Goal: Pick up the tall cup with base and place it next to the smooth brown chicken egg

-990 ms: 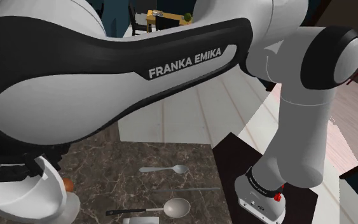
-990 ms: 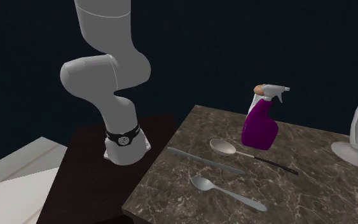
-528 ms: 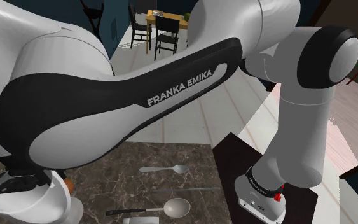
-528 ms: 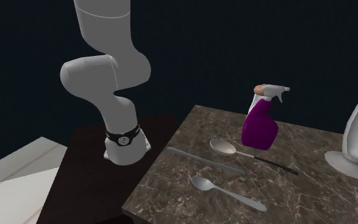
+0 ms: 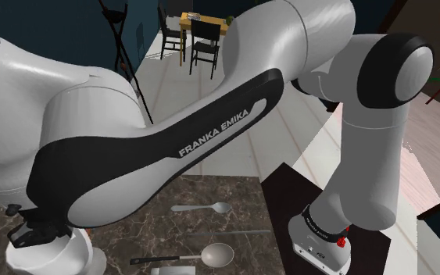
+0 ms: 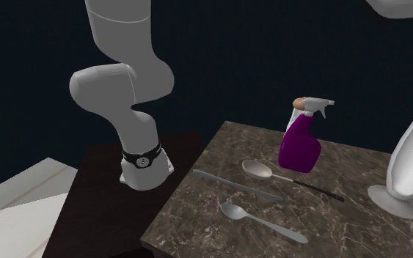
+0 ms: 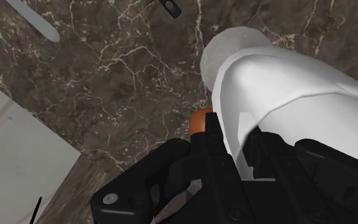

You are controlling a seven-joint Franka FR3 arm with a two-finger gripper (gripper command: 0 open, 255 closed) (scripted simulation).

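The fingers (image 7: pixel 208 145) are clamped on the wall of the white cup (image 7: pixel 279 95). A narrow strip of that wall runs between them, one black finger pressing on each side. In the wrist view the cup's wide body spreads out past the gripper (image 7: pixel 236 141), and its round grey-white base points away from the hand, towards the dark marble bench (image 7: pixel 107 95).

Just beside the tip of one finger, against the cup's side, a small part of the orange-brown egg (image 7: pixel 200 121) peeks out. It lies on the bench close to the cup; whether the two touch cannot be told.

In the second exterior view the cup leans over, its flared base low over the bench far from the edge that meets the stand (image 6: pixel 102 198). Whether the base rests on the marble or hangs just clear of it cannot be told. The black hand grips the cup high on its body. The egg lies near the base, on the side towards that view's lower right corner.

Between the cup and the stand-side edge lie the other things. A purple spray bottle (image 6: pixel 300 150) with a white trigger head stands upright near the far edge. Just beside it lies a ladle (image 6: pixel 257 169) with a thin black handle. A knife (image 6: pixel 234 185) lies closer to the stand-side edge, and a spoon (image 6: pixel 262 223) lies near the bench's front edge.

In the shoulder view the white arm (image 5: pixel 171 101) bends down over the bench, and the cup sits under its black hand.
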